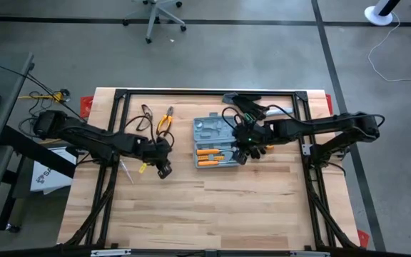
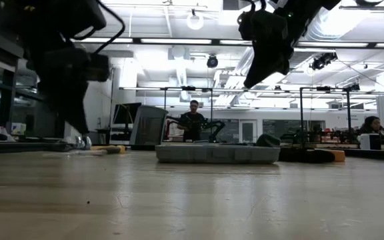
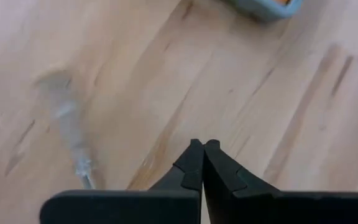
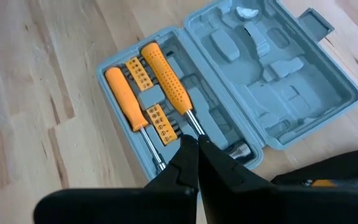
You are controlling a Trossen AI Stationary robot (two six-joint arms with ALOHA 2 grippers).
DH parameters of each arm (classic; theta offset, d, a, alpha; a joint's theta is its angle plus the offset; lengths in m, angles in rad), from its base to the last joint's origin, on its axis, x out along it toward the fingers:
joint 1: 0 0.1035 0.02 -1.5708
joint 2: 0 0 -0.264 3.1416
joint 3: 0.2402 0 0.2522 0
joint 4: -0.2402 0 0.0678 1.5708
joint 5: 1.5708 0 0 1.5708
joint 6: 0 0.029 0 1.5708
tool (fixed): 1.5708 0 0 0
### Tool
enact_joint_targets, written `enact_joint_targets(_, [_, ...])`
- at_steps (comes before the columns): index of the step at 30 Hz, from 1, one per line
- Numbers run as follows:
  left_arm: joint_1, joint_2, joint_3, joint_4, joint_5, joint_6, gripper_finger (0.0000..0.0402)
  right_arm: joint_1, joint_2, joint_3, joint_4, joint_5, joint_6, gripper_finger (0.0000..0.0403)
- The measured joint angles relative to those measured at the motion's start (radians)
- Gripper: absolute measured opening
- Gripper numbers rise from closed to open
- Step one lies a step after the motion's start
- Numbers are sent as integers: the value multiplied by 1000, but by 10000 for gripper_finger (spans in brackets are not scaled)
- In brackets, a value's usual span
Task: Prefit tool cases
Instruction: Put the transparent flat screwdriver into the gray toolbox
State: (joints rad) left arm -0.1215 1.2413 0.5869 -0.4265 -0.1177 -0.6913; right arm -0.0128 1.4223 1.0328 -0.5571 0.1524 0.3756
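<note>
The grey-blue tool case lies open and flat at the table's middle, also in the low view. Two orange-handled screwdrivers lie in its moulded tray next to orange bit strips, while the other half holds almost nothing. My right gripper hangs shut above the case's right edge, well clear of it. My left gripper is shut on nothing, above bare wood left of the case.
A clear-handled screwdriver lies on the wood just left of my left gripper, blurred in the left wrist view. Yellow-handled pliers lie behind it. Dark gloves lie at the far right of the case. The near half of the table is bare wood.
</note>
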Motion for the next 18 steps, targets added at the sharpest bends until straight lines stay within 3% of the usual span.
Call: enact_joint_targets(18, [37, 4, 41, -64, -51, 93, 1, -21, -39, 0, -8, 31, -3, 0])
